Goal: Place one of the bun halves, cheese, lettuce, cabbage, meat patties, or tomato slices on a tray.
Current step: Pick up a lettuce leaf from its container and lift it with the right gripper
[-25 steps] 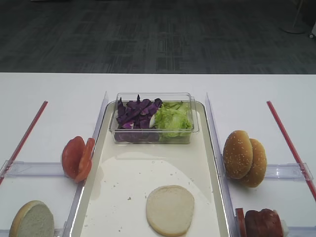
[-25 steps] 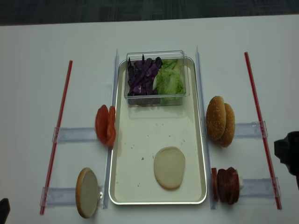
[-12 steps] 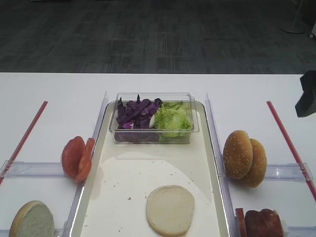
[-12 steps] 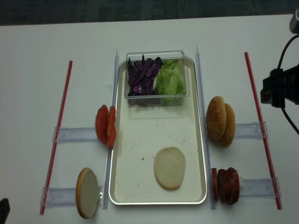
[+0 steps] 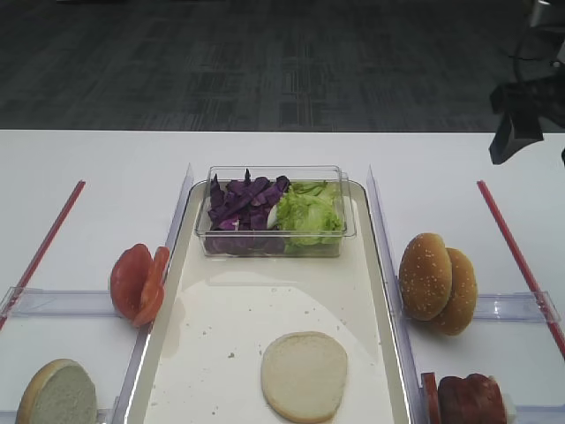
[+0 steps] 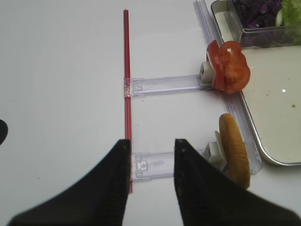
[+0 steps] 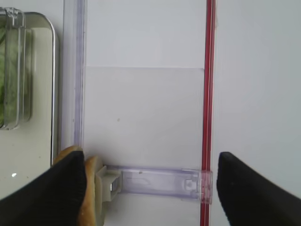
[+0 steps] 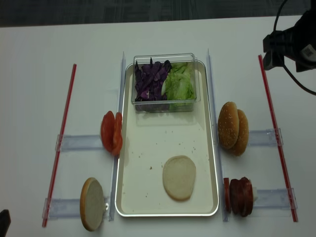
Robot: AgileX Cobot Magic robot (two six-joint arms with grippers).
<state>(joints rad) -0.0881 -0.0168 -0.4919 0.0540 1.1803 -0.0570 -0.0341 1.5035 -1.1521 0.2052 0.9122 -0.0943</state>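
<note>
The cream tray (image 5: 221, 353) (image 8: 148, 148) holds one pale bun half (image 5: 304, 374) (image 8: 179, 177) lying flat. Sesame bun halves (image 5: 436, 283) (image 8: 233, 127) stand right of it, with meat patties (image 5: 468, 399) (image 8: 240, 196) nearer. Tomato slices (image 5: 139, 283) (image 6: 229, 70) and another bun half (image 5: 57, 393) (image 6: 233, 153) stand to the left. Cabbage (image 5: 243, 203) and lettuce (image 5: 309, 212) fill a tub. Cheese is out of view. My right gripper (image 5: 521, 115) (image 7: 150, 188) hangs open and empty over the far right, beyond the bun rail. My left gripper (image 6: 152, 141) is open and empty near the front left.
The clear tub (image 5: 274, 243) sits on the tray's far end. Red strips (image 5: 516, 256) (image 5: 44, 243) run along both sides. Clear plastic rails (image 7: 160, 181) (image 6: 164, 84) hold the upright food beside the tray.
My right arm has swung from the near right edge toward the far right corner of the table, jaws still wide. Nothing on the table moved.
</note>
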